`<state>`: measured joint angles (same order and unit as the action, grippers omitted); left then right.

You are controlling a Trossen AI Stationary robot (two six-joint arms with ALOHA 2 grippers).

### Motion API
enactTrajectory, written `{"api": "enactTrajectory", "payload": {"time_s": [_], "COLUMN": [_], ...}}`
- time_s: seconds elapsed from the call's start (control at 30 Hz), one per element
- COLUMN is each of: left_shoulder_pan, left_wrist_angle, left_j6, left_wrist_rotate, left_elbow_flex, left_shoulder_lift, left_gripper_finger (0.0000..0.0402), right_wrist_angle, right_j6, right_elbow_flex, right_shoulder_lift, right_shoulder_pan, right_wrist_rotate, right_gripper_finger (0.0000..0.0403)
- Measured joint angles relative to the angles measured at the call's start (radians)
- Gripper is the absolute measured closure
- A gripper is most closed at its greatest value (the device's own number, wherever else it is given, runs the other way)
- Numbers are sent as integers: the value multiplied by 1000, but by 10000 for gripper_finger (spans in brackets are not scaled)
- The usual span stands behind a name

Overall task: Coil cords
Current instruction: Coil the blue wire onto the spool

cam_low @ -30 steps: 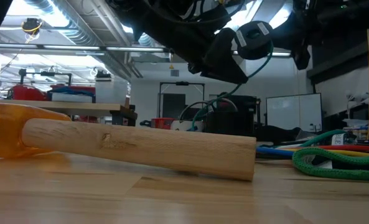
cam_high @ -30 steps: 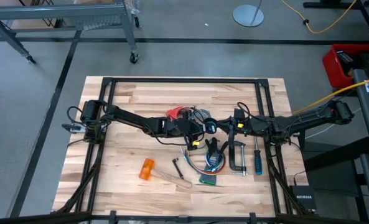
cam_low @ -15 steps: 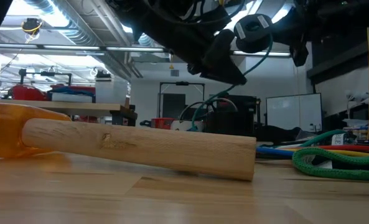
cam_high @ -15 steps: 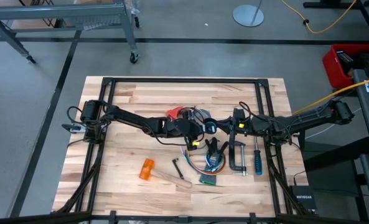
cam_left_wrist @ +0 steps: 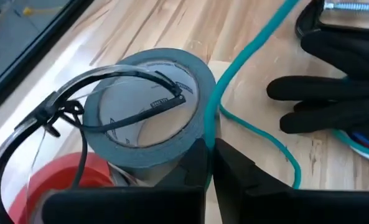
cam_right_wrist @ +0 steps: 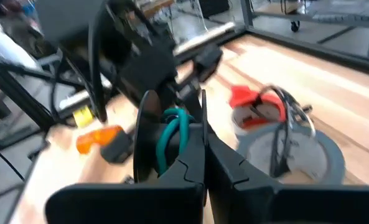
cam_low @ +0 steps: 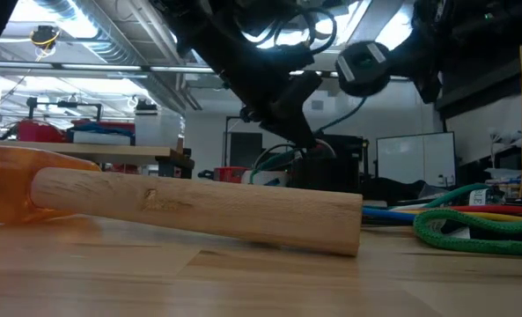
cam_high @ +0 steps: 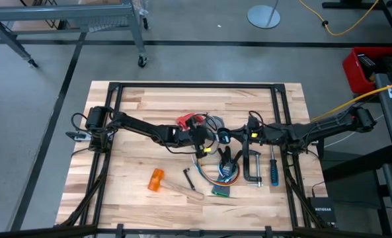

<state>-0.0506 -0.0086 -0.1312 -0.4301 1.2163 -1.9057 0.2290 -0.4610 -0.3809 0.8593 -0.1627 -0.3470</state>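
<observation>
A teal cord (cam_left_wrist: 252,46) runs from a small black round puck (cam_right_wrist: 148,137) down to the table beside a grey tape roll (cam_left_wrist: 147,106). A thin black cable (cam_left_wrist: 116,118) lies looped over the roll, next to a red plastic piece (cam_left_wrist: 66,180). My left gripper (cam_left_wrist: 210,144) is shut on the teal cord right by the roll; the high view shows this left gripper (cam_high: 207,136) at the table's middle. My right gripper (cam_right_wrist: 203,118) is shut and carries the puck (cam_low: 362,66) above the table, close to the left gripper. My left gripper pinches the teal cord (cam_left_wrist: 208,127) between its two fingertips, where the cord passes the tape roll's outer wall. The cord runs on from the fingers in a slack curve across the table. My right gripper holds the puck at its edge (cam_right_wrist: 190,134), lifted clear of the table, with teal loops (cam_right_wrist: 172,140) beside the fingers. The fingers hide the exact place of contact.
Toward the near edge lie a black glove (cam_high: 227,158), a black clamp (cam_high: 252,165), a blue screwdriver (cam_high: 273,168), a bundle of coloured cords (cam_high: 221,180) and an orange mallet (cam_high: 156,180) with a wooden handle (cam_low: 199,207). Green rope (cam_low: 472,231) lies at the right.
My left gripper has gone down toward the tape roll and a little toward the table's left edge, and it has shut on the teal cord. The right gripper has kept hold of the puck, which has turned slightly.
</observation>
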Motion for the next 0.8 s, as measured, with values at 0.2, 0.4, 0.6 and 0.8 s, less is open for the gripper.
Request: {"api": "enactTrajectory", "payload": {"time_s": [0.2,0.4,0.6,0.8], "left_shoulder_pan": [7,26,44,57], "left_wrist_angle": [-11,-3,86,188], "left_j6": [-105,-237,-291,-336], "left_wrist_rotate": [-1,15,115,168], "left_elbow_flex": [8,8,8,8], "left_shoulder_lift": [4,58,87,84], "left_gripper_finger": [399,400,400,401], "right_wrist_angle": [-112,-209,-233,-218], "right_j6": [-1,-5,-31,-57], "right_elbow_flex": [0,0,0,0], "right_shoulder_lift": [0,0,7,59], "right_shoulder_pan": [0,0,0,0], "right_wrist_rotate": [0,-9,-66,-118], "right_gripper_finger": [401,401,401,401]}}
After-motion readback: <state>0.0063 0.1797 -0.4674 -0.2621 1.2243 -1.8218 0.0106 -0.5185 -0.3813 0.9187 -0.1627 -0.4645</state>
